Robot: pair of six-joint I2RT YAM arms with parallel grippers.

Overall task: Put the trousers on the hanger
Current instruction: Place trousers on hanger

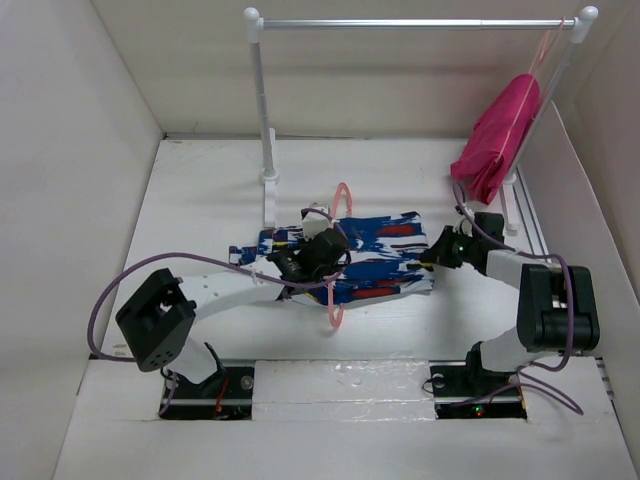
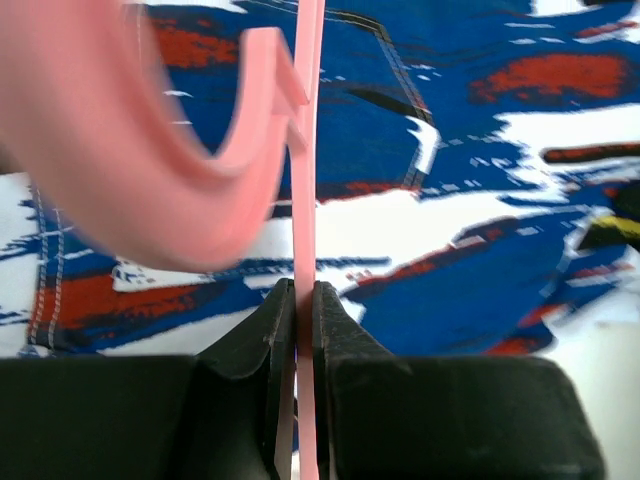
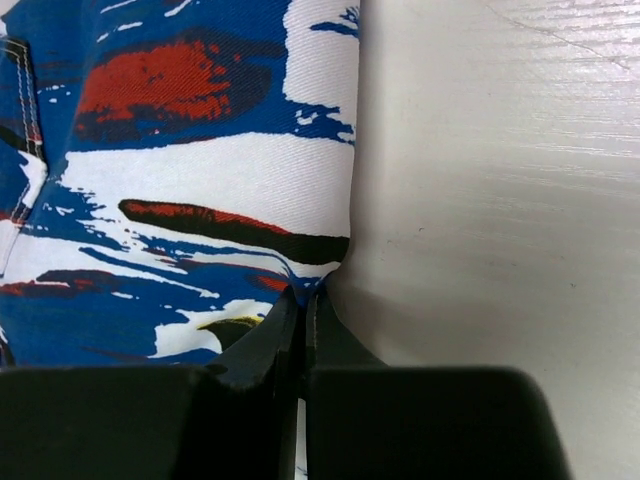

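The trousers [image 1: 385, 255], in a blue, white and red print, lie folded flat in the middle of the table. The thin light-pink hanger [image 1: 334, 300] crosses their left part, one rounded end beyond the far edge. My left gripper [image 1: 328, 252] is shut on the hanger's thin bar [image 2: 305, 200] above the cloth [image 2: 480, 150]; the blurred hook [image 2: 150, 170] curves at upper left. My right gripper [image 1: 438, 253] is shut on the trousers' right edge [image 3: 300, 240], the fold pinched between its fingertips.
A silver rail on white posts [image 1: 410, 22] stands at the back. A magenta-pink garment [image 1: 497, 140] hangs from a hanger at its right end. The left post's foot [image 1: 270, 180] stands just behind the trousers. White walls close in the table.
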